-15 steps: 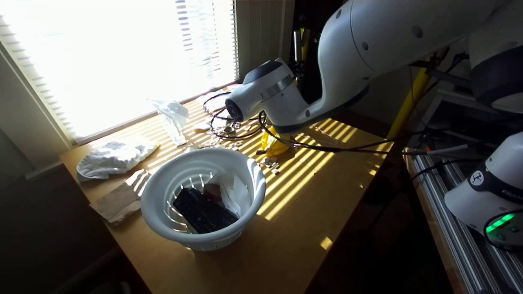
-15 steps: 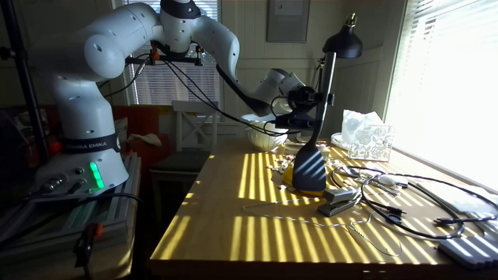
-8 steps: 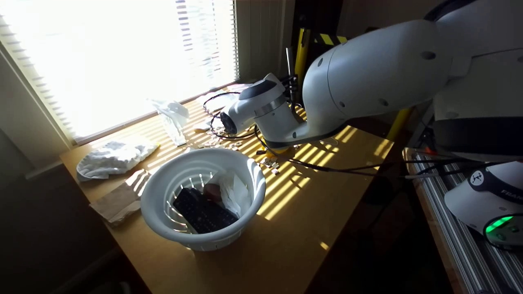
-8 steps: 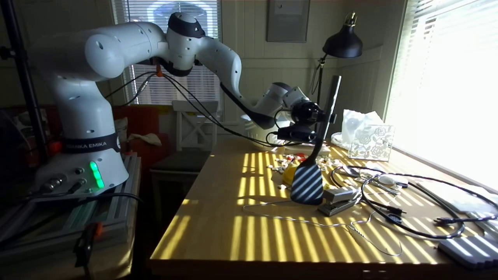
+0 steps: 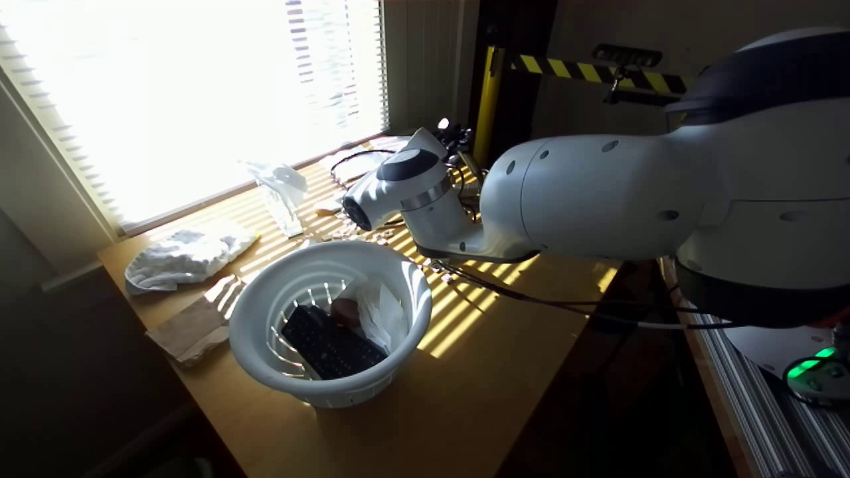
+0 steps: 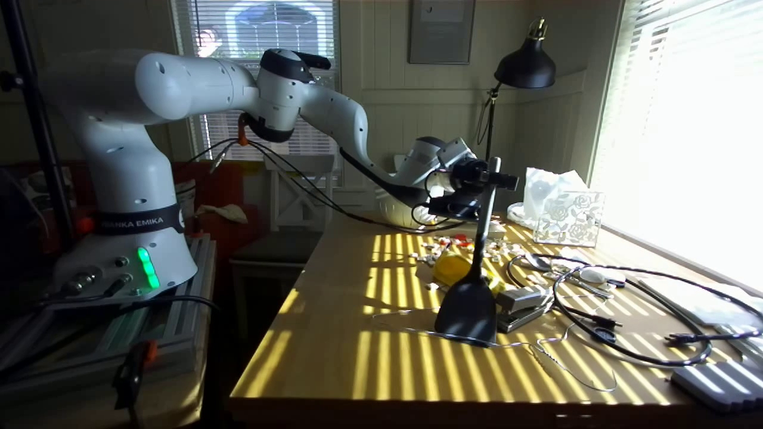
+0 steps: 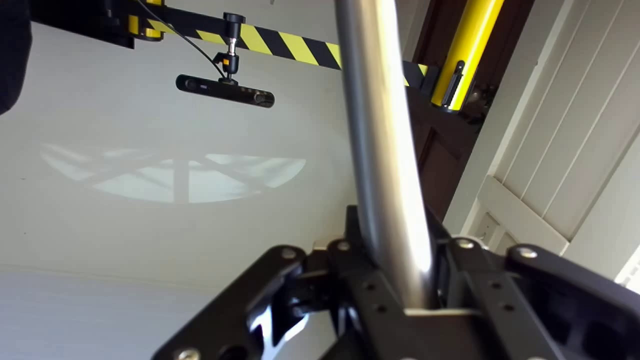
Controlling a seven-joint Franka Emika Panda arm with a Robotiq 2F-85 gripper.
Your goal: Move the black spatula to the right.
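One black spatula (image 6: 468, 307), silvery handle (image 7: 380, 130) gleaming, points blade-down.

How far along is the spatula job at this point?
Done: the grasp, since in the wrist view the gripper is closed on the metal handle. In hand: the black spatula, held blade-down, partly in front of the stapler in an exterior view; whether it touches the table I can't tell. Left, probably: any remaining shift right, then laying it down and releasing, as it stands near upright in the grip.
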